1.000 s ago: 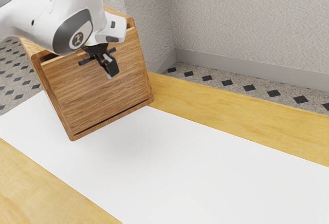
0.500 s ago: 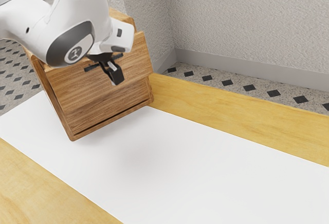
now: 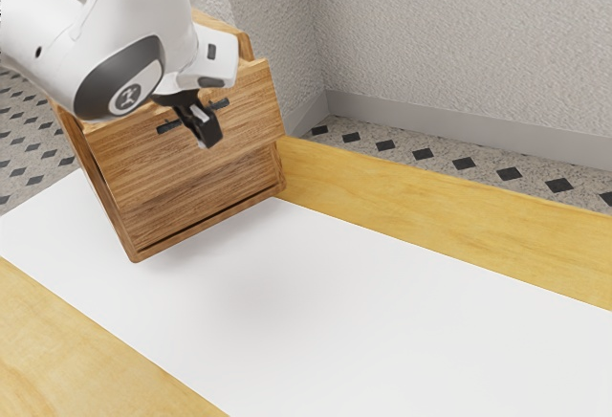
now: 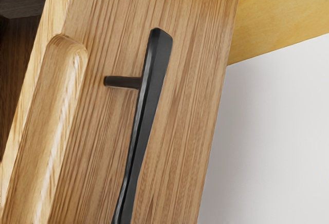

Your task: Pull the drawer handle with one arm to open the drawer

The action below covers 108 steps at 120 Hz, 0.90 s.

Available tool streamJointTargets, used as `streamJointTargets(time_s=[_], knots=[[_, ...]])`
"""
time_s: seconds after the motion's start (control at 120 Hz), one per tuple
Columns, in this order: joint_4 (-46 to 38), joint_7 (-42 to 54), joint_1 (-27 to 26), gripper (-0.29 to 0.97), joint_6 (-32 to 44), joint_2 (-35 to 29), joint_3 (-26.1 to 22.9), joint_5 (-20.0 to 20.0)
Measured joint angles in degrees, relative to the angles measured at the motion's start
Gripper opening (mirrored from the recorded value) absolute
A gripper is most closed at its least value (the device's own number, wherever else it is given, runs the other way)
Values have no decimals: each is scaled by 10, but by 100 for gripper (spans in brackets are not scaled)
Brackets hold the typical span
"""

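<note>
A wooden drawer cabinet (image 3: 191, 197) stands at the back of the table, on the exterior view's left. Its upper drawer (image 3: 253, 101) sticks out a little from the cabinet's front. Across the drawer front runs a black bar handle (image 3: 222, 105). My black gripper (image 3: 203, 128) reaches in from the upper left and is shut on the middle of this handle. In the wrist view the handle (image 4: 146, 121) runs lengthwise close under my hand, held off the drawer front (image 4: 195, 80) by a short post. Beside it the cabinet's rounded edge (image 4: 51, 131) shows, with a dark gap behind.
A white mat (image 3: 316, 312) covers the middle of the wooden table (image 3: 459, 216) and stretches toward the exterior view's right. A grey textured wall (image 3: 449, 25) and a tiled floor (image 3: 478, 154) lie behind the table. The arm's white body (image 3: 105, 25) hangs over the cabinet's top.
The upper drawer has slid out of the cabinet's front, which was flush one second ago. My gripper has stayed on the handle and moved with it, shifting only slightly since.
</note>
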Motion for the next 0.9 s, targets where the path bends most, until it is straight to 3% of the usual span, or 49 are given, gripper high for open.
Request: streamJointTargets(time_s=[0.433,0.9], knots=[[0,-20,14,68,6,25,-16,2],[-45,-48,-25,69,7,-7,-18,-1]])
